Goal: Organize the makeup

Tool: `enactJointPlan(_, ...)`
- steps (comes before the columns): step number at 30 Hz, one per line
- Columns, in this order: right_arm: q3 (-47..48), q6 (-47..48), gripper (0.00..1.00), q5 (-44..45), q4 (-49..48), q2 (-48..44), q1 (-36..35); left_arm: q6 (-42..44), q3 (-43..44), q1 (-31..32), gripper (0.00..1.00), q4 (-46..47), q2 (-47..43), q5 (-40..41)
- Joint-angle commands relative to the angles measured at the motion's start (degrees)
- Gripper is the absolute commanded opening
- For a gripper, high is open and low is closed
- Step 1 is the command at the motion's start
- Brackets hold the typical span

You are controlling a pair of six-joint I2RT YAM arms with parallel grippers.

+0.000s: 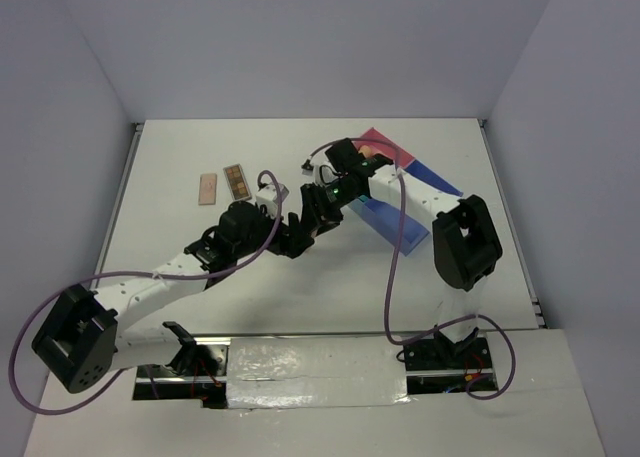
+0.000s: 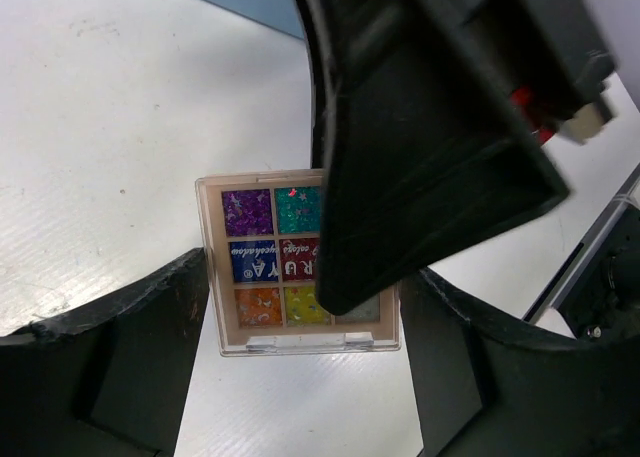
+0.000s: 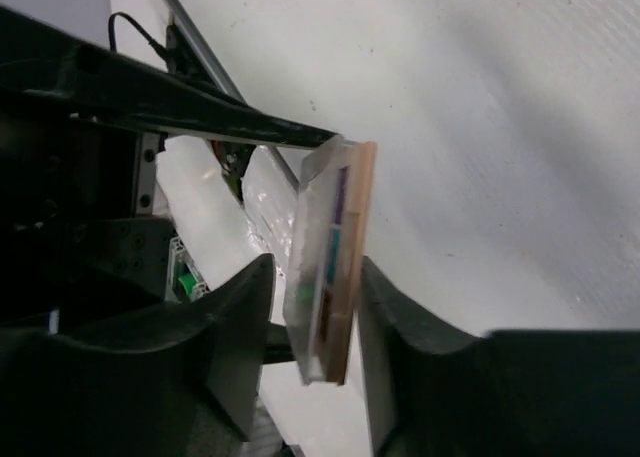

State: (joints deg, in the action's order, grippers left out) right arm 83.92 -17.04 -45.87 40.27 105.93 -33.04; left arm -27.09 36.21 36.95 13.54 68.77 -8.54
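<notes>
Your right claw pinches the multicoloured palette on edge beside the tray, your left claw grips it too, so next carry it into 1 tray compartment.

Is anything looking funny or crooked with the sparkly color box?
Yes. The multicoloured palette stands on its thin edge between the right gripper fingers, instead of lying flat. The left gripper holds either side of it, so both arms crowd one palette.
</notes>
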Motion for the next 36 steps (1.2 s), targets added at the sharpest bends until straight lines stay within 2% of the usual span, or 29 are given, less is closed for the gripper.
enactJointPlan(1, 0.19, 0.51, 0.43, -0.36, 0.33, 0.68, -0.45, 0.90, 2.29, 0.32, 0.10, 2.19, -2.33, 1.85)
enactJointPlan(3, 0.02, 0.86, 0.37, -0.45, 0.25, 0.59, -0.45, 0.99, 2.38, 0.32, 0.13, 1.84, -2.33, 2.12)
enactJointPlan(4, -0.07, 1.04, 0.29, -0.63, 0.33, 0.51, -0.36, 0.90, 2.29, 0.32, 0.15, 1.58, -2.33, 2.12)
enactJointPlan(6, 0.01, 1.65, 0.19, -1.24, 0.25, 0.24, -0.45, 0.46, 1.94, 0.32, 0.27, 1.49, -2.24, 2.03)
enactJointPlan(7, 0.02, 1.83, 0.17, -1.42, -0.01, 0.16, -0.45, 0.29, 1.85, 0.40, 0.37, 1.31, -2.33, 1.94)
enactJointPlan(9, -0.16, 2.09, 0.13, -2.03, -0.37, -0.46, -0.45, -0.15, 1.67, 0.32, 0.44, 1.05, -2.42, 2.12)
enactJointPlan(11, -0.07, 2.62, 0.11, -2.12, -0.28, -0.72, -0.36, -0.42, 1.76, 0.40, 0.56, 0.44, -2.85, 2.21)
enactJointPlan(12, 0.19, 3.15, 0.11, -2.03, -0.28, -0.90, -0.27, -0.24, 1.76, 0.32, 0.57, 0.17, -3.03, 2.12)
enactJointPlan(15, 1.33, 4.64, 0.09, -1.51, 0.33, -1.16, 0.25, 0.02, 1.68, 0.32, 0.96, -0.44, -4.17, 2.03)
enactJointPlan(16, 1.68, 4.99, 0.09, -1.33, 0.60, -1.16, 0.86, 0.20, 1.50, 0.40, 0.99, -0.71, -4.87, 2.12)
enactJointPlan(26, 7.13, 13.78, 0.06, 6.13, 5.25, -4.23, 7.45, 0.81, 0.45, 0.14, 0.99, -6.85, -11.98, 8.27)
enactJointPlan(30, 5.56, 20.54, 0.06, 14.03, 5.52, -10.54, 10.61, -1.38, -0.87, -0.56, 0.99, -9.49, -14.62, 14.15)
enactJointPlan(34, -0.49, 31.68, 0.06, 29.47, 2.36, -19.08, 13.69, -5.15, -2.10, -2.40, 0.99, -12.13, -16.30, 18.89)
enactJointPlan(36, -4.61, 35.91, 0.06, 33.19, -0.97, -23.72, 16.41, -7.17, -2.63, -3.37, 0.99, -13.36, -16.83, 19.96)
